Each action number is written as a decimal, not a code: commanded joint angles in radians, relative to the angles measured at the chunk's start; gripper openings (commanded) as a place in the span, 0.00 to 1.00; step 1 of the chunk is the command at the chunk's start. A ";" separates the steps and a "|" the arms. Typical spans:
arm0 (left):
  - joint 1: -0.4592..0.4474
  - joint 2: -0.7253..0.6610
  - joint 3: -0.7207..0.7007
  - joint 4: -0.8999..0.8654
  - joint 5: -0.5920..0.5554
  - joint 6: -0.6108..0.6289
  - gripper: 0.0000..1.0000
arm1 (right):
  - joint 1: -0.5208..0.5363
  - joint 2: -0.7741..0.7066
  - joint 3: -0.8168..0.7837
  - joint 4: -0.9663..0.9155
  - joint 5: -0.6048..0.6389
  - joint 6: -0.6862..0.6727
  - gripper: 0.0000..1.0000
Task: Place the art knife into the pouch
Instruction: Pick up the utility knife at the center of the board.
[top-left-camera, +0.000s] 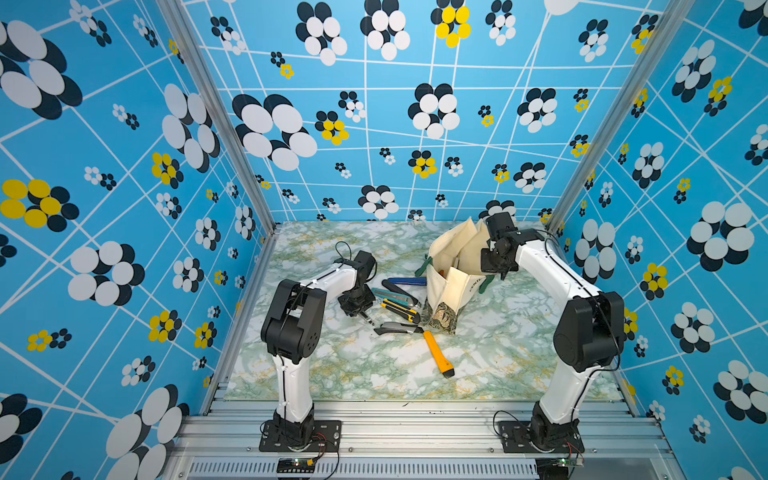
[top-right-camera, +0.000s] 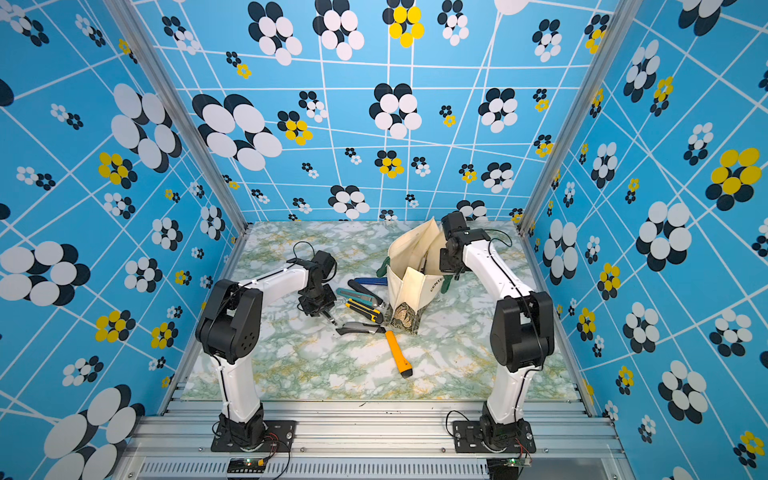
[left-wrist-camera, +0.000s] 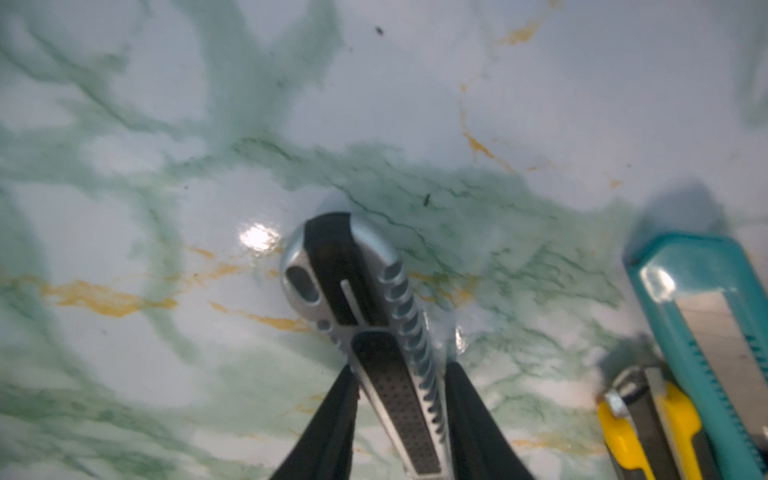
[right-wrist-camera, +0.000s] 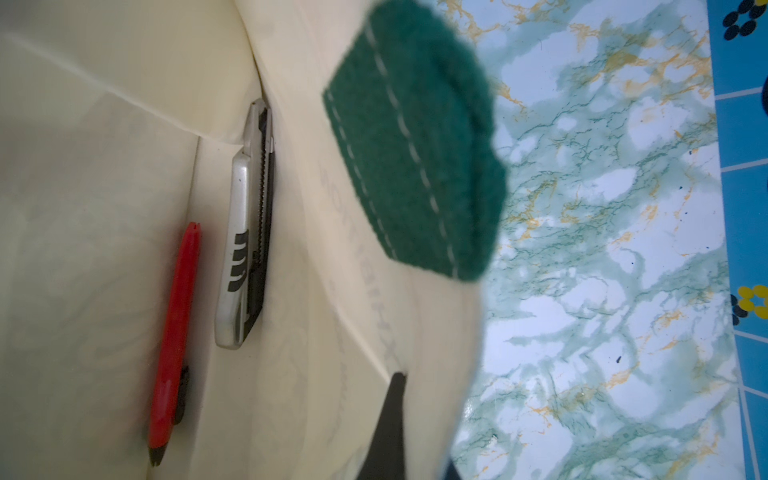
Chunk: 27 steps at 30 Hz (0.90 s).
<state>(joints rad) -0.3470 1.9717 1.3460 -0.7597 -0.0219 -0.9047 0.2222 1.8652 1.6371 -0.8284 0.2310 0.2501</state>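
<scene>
Cream pouch (top-left-camera: 453, 286) printed "CENTE", the rest hidden by a fold, stands open on the marbled counter (top-left-camera: 498, 353); the right hand (top-left-camera: 498, 269) is clenched on its rim. The left hand (left-wrist-camera: 401, 372) grasps the silver art knife (left-wrist-camera: 345, 270) close to the counter, beside a teal cutter (left-wrist-camera: 702, 316) and a yellow cutter (left-wrist-camera: 648, 432). A red cutter (right-wrist-camera: 174, 345) lies inside the pouch.
</scene>
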 joint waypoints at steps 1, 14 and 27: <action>0.003 0.022 0.028 -0.031 -0.023 0.029 0.29 | 0.003 0.031 0.024 -0.021 -0.004 -0.003 0.00; -0.075 -0.003 0.622 -0.156 0.039 0.269 0.24 | 0.005 0.013 0.036 -0.006 -0.034 0.017 0.00; -0.294 0.265 1.119 0.010 0.335 0.350 0.27 | 0.011 -0.071 -0.006 0.038 -0.078 0.057 0.00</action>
<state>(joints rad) -0.6491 2.1681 2.4569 -0.7822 0.2287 -0.5488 0.2234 1.8400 1.6482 -0.8165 0.1703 0.2821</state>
